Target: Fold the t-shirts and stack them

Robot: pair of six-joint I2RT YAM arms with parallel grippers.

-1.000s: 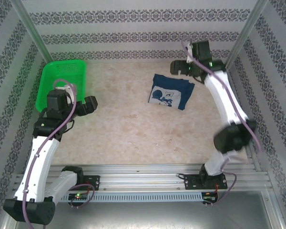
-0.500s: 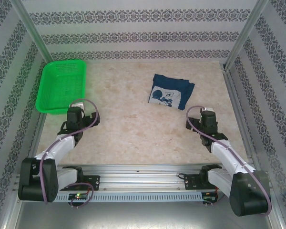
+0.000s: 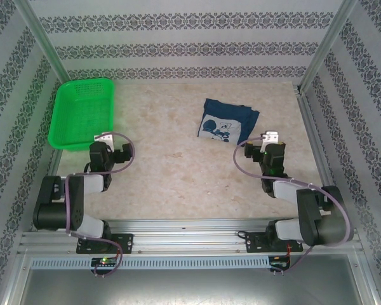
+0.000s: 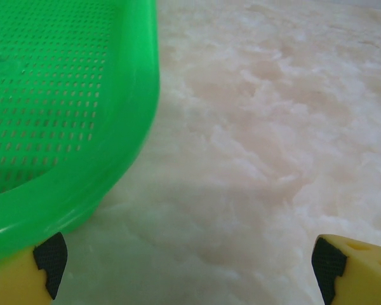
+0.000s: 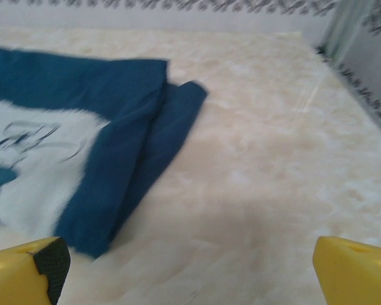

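Note:
The t-shirt [image 3: 227, 122] is dark navy with a white printed graphic. It lies folded and flat on the table, right of centre and toward the back. In the right wrist view the t-shirt [image 5: 124, 127] fills the upper left, its folded edge facing me. My right gripper [image 3: 265, 149] sits low, near and just right of the shirt without touching it; in its own view the right gripper [image 5: 190, 276] is open over bare table. My left gripper [image 3: 116, 154] rests by the basket's near corner, and the left gripper [image 4: 187, 276] is open with nothing between its fingers.
A green plastic mesh basket [image 3: 56, 127] stands at the back left; its rim [image 4: 143, 95] curves close along the left fingertip. Patterned walls and metal posts enclose the table. Both arms are folded low near the front rail [image 3: 190, 230].
Both arms have drawn back and folded down toward their bases. The right gripper came away from beyond the shirt to the near right; the left dropped lower by the basket. The shirt stayed put.

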